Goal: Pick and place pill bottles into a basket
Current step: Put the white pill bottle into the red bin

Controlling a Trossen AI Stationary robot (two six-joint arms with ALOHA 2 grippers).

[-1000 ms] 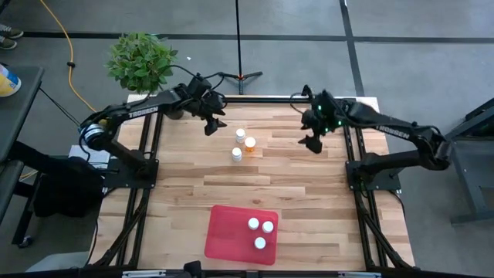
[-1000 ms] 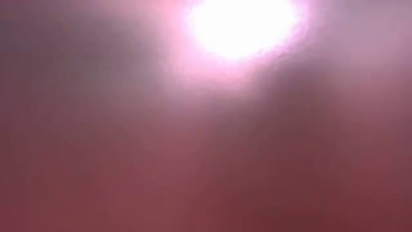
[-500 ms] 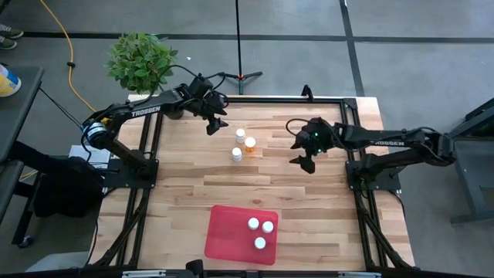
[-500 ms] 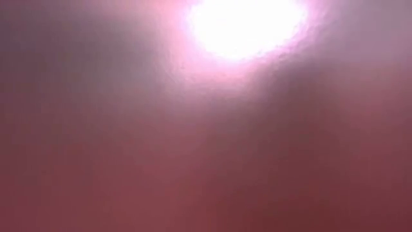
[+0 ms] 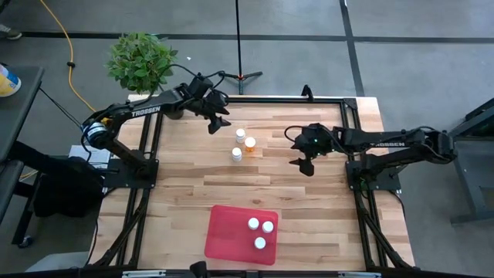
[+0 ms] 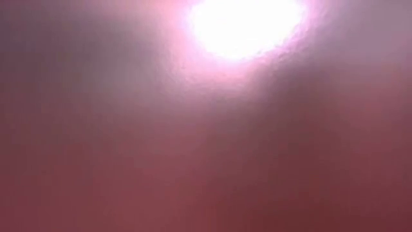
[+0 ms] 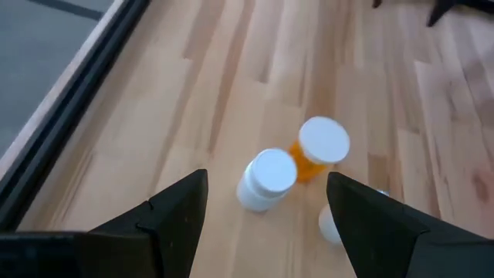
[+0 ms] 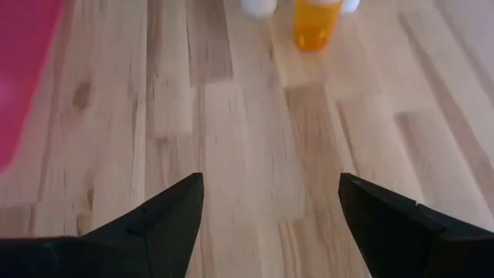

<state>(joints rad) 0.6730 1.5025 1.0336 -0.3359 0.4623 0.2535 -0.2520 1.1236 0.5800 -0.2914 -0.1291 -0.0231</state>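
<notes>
Even overhead daylight, soft shadows; low view glare-blurred pink

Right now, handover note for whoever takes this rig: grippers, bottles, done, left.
Left gripper: open, empty, at the far side just beside the loose bottles.
Right gripper: open, empty, over bare table to their right.
Basket: near edge, three pill bottles standing inside.
Three bottles on the table clustered at far centre, all upright.
Done: three in the basket. Left: three to go.
Low view is washed out, unusable.
</notes>
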